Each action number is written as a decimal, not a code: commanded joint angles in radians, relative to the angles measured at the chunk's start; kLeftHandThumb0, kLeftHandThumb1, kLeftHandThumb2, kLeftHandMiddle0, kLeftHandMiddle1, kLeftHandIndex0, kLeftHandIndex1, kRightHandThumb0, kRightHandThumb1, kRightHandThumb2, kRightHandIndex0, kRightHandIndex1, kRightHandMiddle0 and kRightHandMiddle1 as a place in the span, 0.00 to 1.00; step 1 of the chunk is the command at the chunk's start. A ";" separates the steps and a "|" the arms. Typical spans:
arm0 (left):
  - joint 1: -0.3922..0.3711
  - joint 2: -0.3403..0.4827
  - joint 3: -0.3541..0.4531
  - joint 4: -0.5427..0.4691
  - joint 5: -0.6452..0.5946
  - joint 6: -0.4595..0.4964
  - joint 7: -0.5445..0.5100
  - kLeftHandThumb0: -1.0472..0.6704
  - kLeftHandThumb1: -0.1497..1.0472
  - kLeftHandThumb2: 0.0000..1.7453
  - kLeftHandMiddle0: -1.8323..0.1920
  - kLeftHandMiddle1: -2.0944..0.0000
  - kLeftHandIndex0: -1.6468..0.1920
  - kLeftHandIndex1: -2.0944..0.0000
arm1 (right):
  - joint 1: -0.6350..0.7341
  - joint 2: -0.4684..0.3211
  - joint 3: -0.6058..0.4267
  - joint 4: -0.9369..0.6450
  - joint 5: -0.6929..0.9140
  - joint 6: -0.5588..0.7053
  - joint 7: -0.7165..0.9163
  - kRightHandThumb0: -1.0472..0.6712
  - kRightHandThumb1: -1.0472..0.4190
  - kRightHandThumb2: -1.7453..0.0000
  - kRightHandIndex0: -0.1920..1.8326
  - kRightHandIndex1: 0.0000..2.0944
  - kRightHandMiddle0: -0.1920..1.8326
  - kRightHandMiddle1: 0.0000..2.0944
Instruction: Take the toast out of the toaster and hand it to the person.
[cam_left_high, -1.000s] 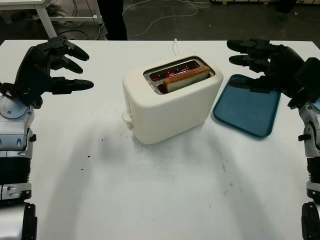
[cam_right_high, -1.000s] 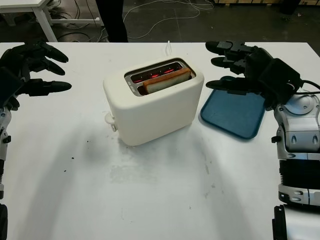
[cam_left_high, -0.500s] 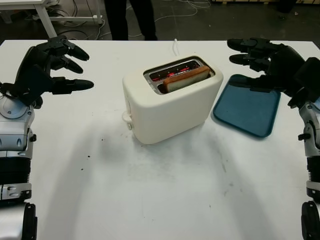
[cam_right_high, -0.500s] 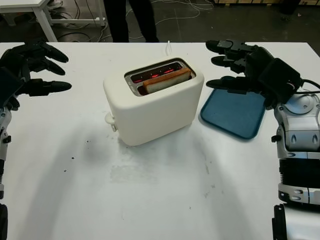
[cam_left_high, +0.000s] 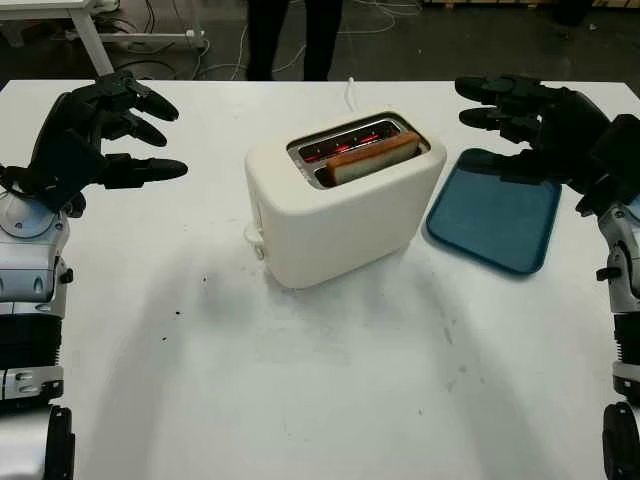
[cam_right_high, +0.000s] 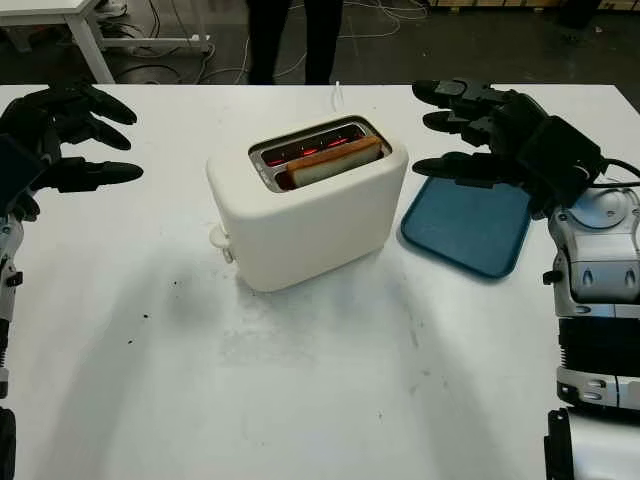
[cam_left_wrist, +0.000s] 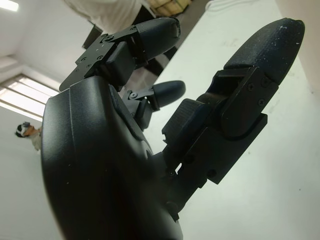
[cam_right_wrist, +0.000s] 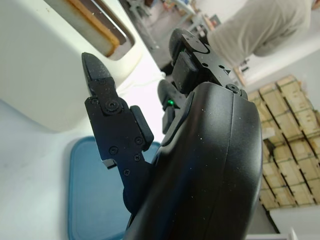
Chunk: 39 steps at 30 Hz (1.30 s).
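Note:
A cream toaster (cam_left_high: 340, 205) stands mid-table with its slots glowing red inside. One slice of toast (cam_left_high: 372, 159) sticks up from the near slot. My left hand (cam_left_high: 105, 135) is open, raised over the table well left of the toaster. My right hand (cam_left_high: 535, 115) is open, held above the far edge of the blue tray, right of the toaster. A person's legs (cam_left_high: 295, 35) stand beyond the table's far edge, behind the toaster. The person's torso (cam_right_wrist: 270, 25) shows in the right wrist view.
A blue tray (cam_left_high: 495, 215) lies flat to the right of the toaster. A white cord (cam_left_high: 352, 92) runs from the toaster toward the far edge. A few dark crumbs (cam_left_high: 190, 295) dot the white table (cam_left_high: 320, 390). A white table leg (cam_left_high: 90, 40) stands at the back left.
The person beyond the table has stepped to the right and now stands behind the toaster. Neither hand has moved.

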<state>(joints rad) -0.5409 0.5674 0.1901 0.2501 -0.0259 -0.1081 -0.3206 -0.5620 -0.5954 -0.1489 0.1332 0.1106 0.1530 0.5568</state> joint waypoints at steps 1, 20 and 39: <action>-0.001 0.005 0.002 0.003 0.003 -0.012 0.002 0.00 0.59 0.00 0.66 0.39 0.59 0.46 | 0.006 0.005 -0.005 -0.016 0.012 0.017 -0.011 0.46 0.18 1.00 0.17 0.26 0.32 0.00; 0.001 0.005 0.002 -0.004 0.002 -0.001 0.003 0.00 0.59 0.00 0.66 0.38 0.60 0.46 | 0.012 0.006 -0.005 -0.024 0.007 0.012 -0.019 0.46 0.18 1.00 0.18 0.25 0.32 0.00; 0.001 0.004 0.000 0.000 0.006 -0.012 0.006 0.00 0.59 0.00 0.66 0.38 0.59 0.46 | 0.012 0.005 -0.003 -0.027 0.009 0.017 -0.018 0.47 0.18 1.00 0.18 0.25 0.32 0.00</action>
<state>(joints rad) -0.5409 0.5674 0.1901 0.2500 -0.0252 -0.1080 -0.3196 -0.5568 -0.5948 -0.1487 0.1160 0.1098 0.1680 0.5435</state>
